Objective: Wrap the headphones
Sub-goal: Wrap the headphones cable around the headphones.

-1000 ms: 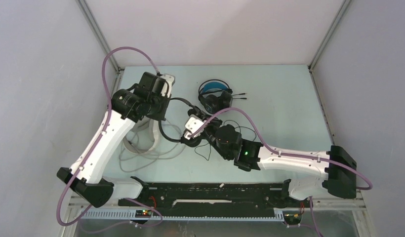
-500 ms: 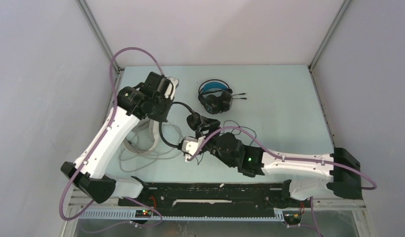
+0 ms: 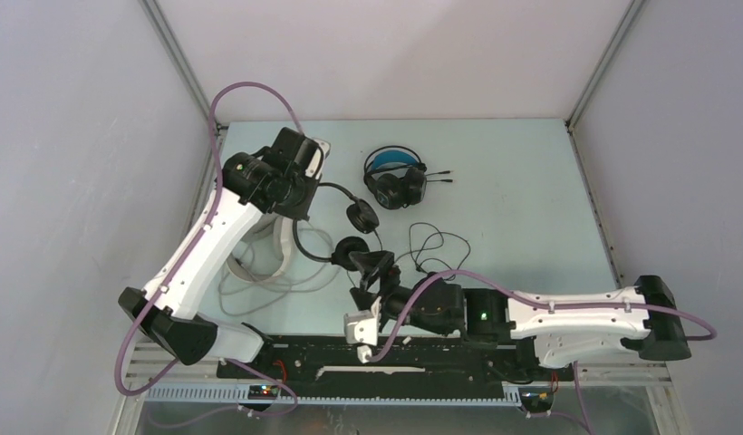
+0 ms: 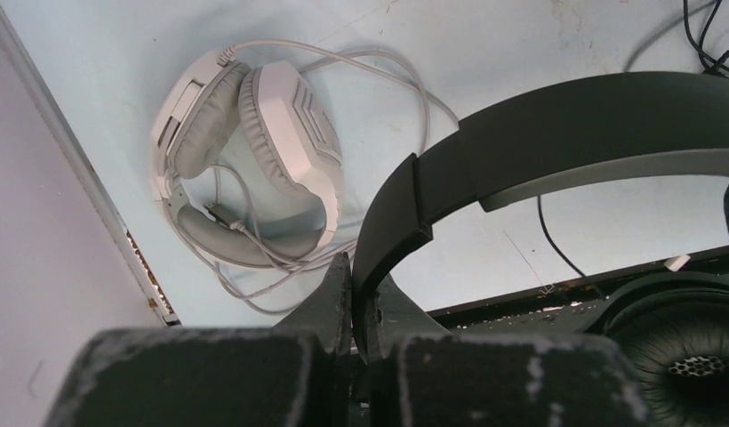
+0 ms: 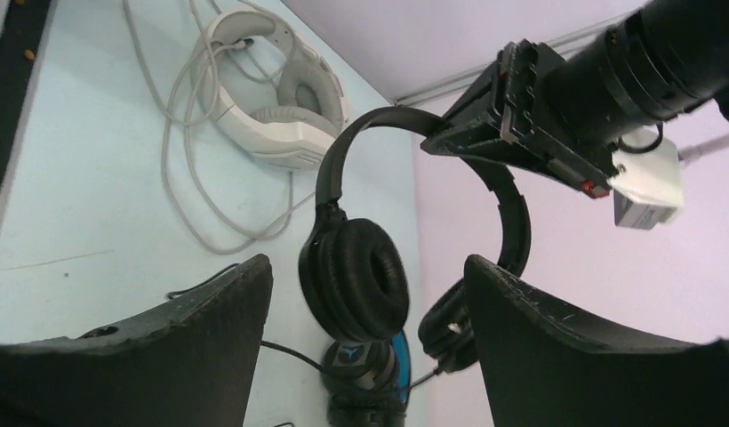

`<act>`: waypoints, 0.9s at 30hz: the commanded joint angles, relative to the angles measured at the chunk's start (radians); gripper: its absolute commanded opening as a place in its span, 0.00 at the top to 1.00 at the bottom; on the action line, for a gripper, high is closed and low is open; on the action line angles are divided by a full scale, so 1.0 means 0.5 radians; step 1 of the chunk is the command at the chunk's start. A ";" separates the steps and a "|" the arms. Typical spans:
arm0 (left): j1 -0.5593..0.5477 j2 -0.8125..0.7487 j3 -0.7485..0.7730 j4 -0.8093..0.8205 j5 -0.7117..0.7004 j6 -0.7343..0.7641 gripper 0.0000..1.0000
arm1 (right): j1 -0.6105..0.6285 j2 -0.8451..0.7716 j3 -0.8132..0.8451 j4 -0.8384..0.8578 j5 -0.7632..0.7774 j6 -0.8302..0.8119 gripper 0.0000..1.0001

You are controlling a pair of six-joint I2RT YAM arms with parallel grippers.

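Nearby, white headphones [image 4: 285, 124] beside table edge [image 4: 92, 178]

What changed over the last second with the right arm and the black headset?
The right gripper drew back from the black headset toward the near edge of the table. Its fingers are open and hold nothing. The left gripper stays shut on the headband, shifted only slightly. The white headset and the blue-banded headset have not moved.
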 commanded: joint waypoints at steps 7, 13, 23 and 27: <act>-0.026 -0.029 0.150 -0.055 0.020 -0.021 1.00 | 0.073 0.336 0.125 0.217 0.224 -0.355 0.17; -0.057 -0.005 0.205 -0.064 0.042 -0.012 1.00 | -0.040 0.475 0.126 0.400 0.524 -0.536 0.30; -0.059 -0.046 0.186 0.114 0.248 -0.078 1.00 | -0.088 0.408 0.134 0.271 0.328 -0.104 0.82; -0.061 -0.049 0.155 0.208 0.332 -0.073 1.00 | -0.151 0.363 0.259 0.041 0.138 0.350 0.84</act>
